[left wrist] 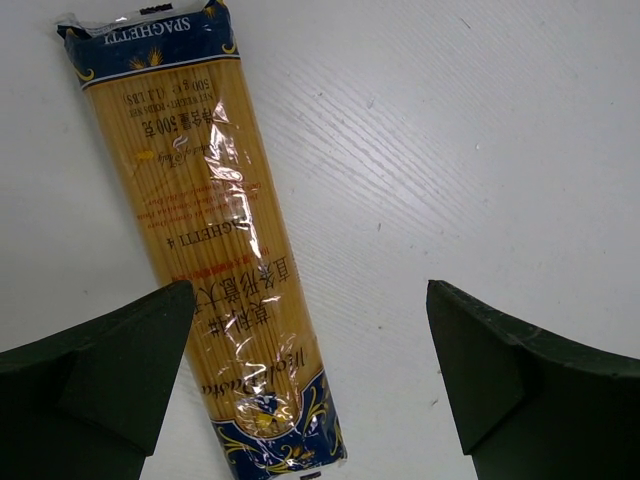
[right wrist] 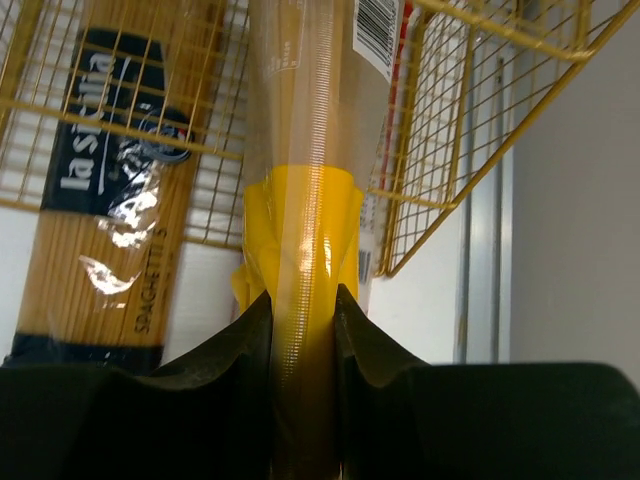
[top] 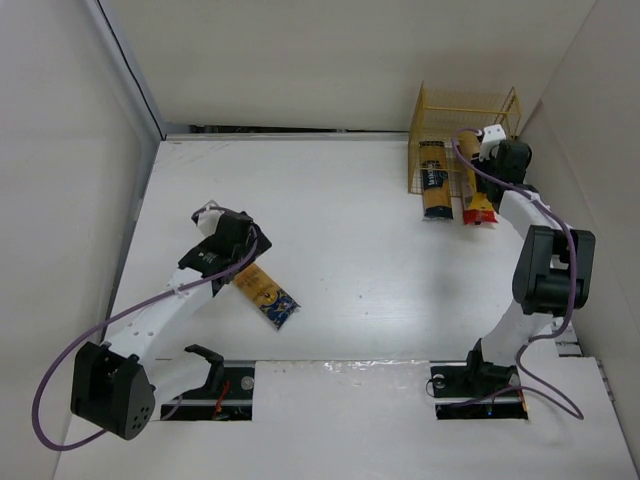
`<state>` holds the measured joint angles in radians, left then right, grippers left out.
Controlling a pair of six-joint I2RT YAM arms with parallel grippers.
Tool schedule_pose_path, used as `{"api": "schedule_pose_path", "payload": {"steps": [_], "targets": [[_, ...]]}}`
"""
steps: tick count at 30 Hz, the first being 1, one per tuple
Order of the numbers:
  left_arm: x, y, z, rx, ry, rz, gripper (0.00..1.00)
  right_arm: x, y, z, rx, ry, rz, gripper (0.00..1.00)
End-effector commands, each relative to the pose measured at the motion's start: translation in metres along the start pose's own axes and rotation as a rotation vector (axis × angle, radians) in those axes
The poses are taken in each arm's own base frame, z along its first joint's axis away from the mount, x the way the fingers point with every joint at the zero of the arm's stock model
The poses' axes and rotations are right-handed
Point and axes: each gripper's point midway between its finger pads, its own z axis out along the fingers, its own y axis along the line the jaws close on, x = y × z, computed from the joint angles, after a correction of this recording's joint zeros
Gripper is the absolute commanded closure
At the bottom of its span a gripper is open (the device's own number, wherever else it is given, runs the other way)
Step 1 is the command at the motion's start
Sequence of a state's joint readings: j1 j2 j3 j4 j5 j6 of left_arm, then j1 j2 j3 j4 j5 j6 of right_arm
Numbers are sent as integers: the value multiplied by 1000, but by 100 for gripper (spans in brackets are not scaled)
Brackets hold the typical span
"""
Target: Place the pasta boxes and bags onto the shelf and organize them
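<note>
The yellow-gold wire shelf [top: 465, 118] stands at the far right by the wall. My right gripper [right wrist: 302, 300] is shut on the near end of the yellow bag [right wrist: 300, 215], whose far end reaches into the shelf [right wrist: 470, 120]. A red pack [right wrist: 400, 60] shows just beneath it. The dark-blue-and-tan pack [right wrist: 100, 230] lies to its left, half inside the shelf [top: 435, 180]. My left gripper [left wrist: 310, 340] is open above the table. The tan blue-ended spaghetti bag [left wrist: 210, 230] lies flat by its left finger [left wrist: 120, 370], untouched. In the top view the bag [top: 268, 292] lies partly under my left gripper [top: 240, 255].
White walls close the table on the left, back and right; the right wall [right wrist: 580, 200] is right beside the shelf. The arm bases [top: 480, 380] sit at the near edge.
</note>
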<state>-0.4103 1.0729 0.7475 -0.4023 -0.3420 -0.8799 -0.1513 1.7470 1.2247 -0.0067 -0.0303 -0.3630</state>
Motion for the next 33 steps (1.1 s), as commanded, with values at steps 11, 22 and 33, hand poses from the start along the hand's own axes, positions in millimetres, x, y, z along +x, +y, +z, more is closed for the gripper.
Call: {"api": "schedule_pose_path", "payload": {"steps": [11,22,33], "targets": [[24,36,12,-166,84,-121,0,-106,-61,22,211,-299,-1,100],[21,42,34,-226,91,-194,0,-94,-66,34,247,-266,-3,23],[28,63,42,-346,94,-243,0,-92,-56,0,202,-260,-20,5]]}}
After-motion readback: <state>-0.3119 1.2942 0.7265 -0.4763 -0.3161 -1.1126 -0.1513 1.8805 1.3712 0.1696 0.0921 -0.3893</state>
